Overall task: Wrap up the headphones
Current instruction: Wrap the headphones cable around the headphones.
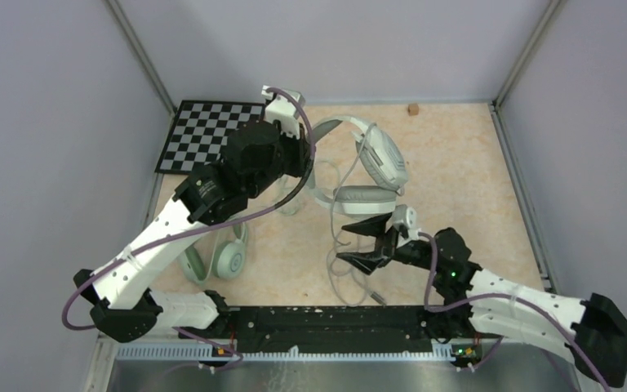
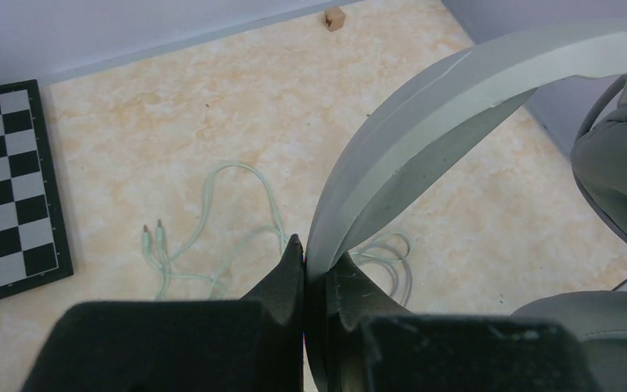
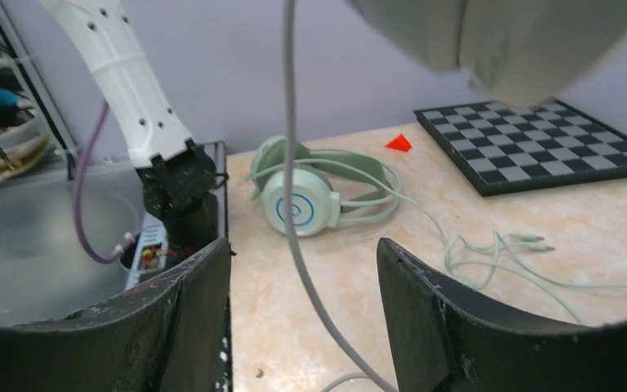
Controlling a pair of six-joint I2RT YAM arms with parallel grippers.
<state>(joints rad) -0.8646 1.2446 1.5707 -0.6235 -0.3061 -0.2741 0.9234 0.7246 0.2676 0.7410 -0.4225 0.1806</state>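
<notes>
The worktop [image 1: 457, 163] is carrying everything, with a chessboard [image 1: 208, 135] lying flat at its far left corner, out of the way of the work. The white headset [image 1: 380, 159] is hanging above the middle of the worktop rather than resting on it. The left claw [image 2: 305, 260] is pinching the headband [image 2: 424, 106] between nearly closed fingers, and I judge this is lifting the cups clear so the lead can be wound round them.

The mint-green headset [image 1: 230, 260] is lying on the worktop near the left arm's base, apart from both claws. It seems to be waiting its turn. Its pale-green cable [image 2: 212, 212] is trailing loose across the worktop toward the chessboard, with its twin plugs [image 2: 153, 233] ending just short of the board, so it is not wrapped yet.

The right claw [image 1: 349, 242] is standing wide open just below the raised headset and gripping nothing. The grey cable [image 3: 290, 163] is dropping from the white headset straight down through the gap between its fingers. The rest is pooling in loose loops on the worktop below. That placement looks chosen so the fingers can close on the lead and carry it round the headset. Whether the cable is brushing either finger I cannot tell.

A small wooden cube [image 1: 413, 109] is sitting at the far edge, well apart from all of this.
</notes>
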